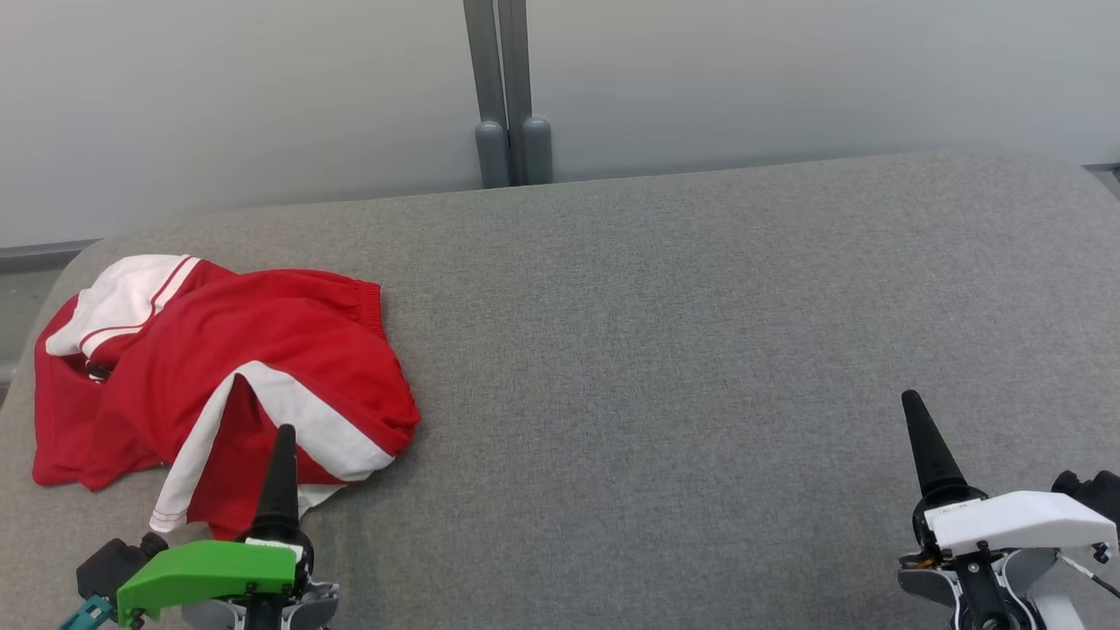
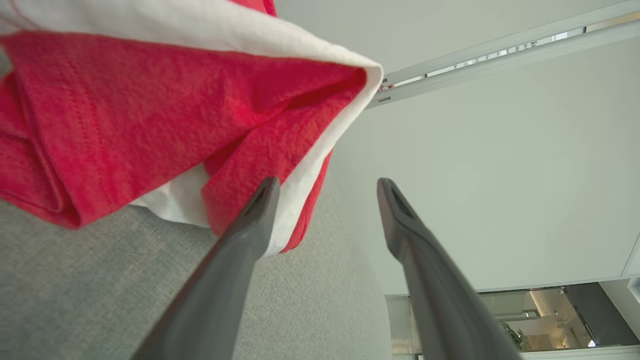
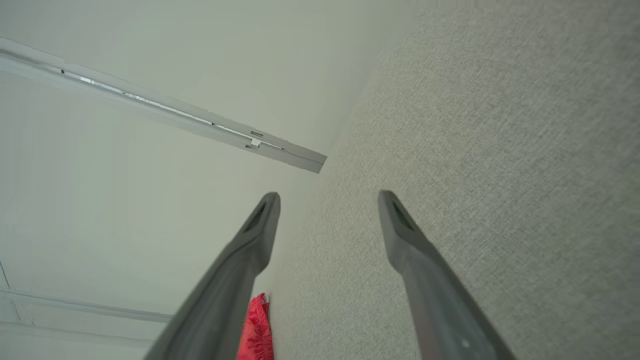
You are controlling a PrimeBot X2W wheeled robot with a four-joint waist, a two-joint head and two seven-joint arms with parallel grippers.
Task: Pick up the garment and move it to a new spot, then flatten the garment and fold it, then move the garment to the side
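A crumpled red garment with white stripes (image 1: 219, 367) lies on the left part of the grey cushioned surface (image 1: 665, 350). My left gripper (image 1: 282, 437), under its green housing, stands at the garment's near edge, its tip over the cloth. In the left wrist view this gripper (image 2: 327, 187) is open, and the red and white cloth (image 2: 150, 115) lies just ahead of the left finger with nothing between the fingers. My right gripper (image 1: 914, 404) hovers over bare cushion at the lower right. It is open (image 3: 327, 197), and a sliver of the garment (image 3: 256, 327) shows far off.
A pale wall (image 1: 787, 79) runs behind the cushion, with a grey vertical post (image 1: 509, 87) at the centre back. The cushion's left edge curves down beside the garment. Bare grey fabric stretches across the middle and right.
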